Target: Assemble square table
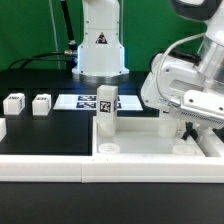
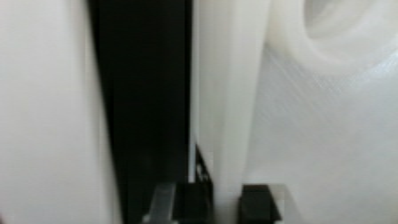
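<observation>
Nearest, border rail [image 1: 40,165]: runs along the front edge of the slab and touches it. I'd say it serves as a stop, so the slab cannot slide while parts are worked in.
Slab of the square table [image 1: 140,145]: lies flat just behind the rail, a little short of the side rail, with its holes facing up so legs can go in from above.
Corner hole [image 1: 108,148]: at the slab's near corner, empty as far as I can see.
Upright leg [image 1: 106,112]: stands on the slab just behind that hole, tag facing me. It seems seated in its own socket; how deep, I cannot tell.
Gripper [image 1: 188,125]: low over the slab's opposite side, jaws closed on its rim. The wrist view shows the fingertips [image 2: 263,200] nearly meeting, with a thin white plastic edge pinched between them. A grip this low suits nudging rather than lifting, I'd judge.
Loose legs [image 1: 41,103]: off the slab toward the exterior view's left, well apart from it, on the black table [image 1: 30,85].
Marker board [image 1: 80,100]: flat on the table beyond the slab, behind the upright leg.
Arm base [image 1: 100,50]: farthest back.
</observation>
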`<state>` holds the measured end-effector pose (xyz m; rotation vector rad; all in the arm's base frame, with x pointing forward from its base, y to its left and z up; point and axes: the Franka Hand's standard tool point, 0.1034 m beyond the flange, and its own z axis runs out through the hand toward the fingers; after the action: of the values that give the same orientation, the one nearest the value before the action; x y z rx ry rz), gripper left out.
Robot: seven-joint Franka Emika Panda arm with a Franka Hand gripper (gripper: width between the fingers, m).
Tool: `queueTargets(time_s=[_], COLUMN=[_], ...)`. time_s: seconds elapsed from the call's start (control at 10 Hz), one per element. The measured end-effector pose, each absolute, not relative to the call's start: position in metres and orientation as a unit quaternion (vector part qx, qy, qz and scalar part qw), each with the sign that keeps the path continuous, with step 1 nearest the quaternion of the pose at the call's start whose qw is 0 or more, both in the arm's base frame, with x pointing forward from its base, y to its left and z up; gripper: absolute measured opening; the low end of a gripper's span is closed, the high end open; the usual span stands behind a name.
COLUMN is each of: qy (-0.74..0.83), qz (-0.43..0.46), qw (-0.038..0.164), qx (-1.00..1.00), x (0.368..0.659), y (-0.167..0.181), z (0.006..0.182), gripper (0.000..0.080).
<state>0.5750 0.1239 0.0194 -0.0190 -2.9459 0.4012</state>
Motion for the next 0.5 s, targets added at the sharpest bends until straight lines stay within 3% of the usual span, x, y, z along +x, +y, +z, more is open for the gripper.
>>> queueTargets(time_s=[0.5], qy=[-0.983], qz=[0.148], qw=[0.097], qx=[-0.042], x=[0.5752], y=[0.1263], z=[0.0187], gripper=[0.0064])
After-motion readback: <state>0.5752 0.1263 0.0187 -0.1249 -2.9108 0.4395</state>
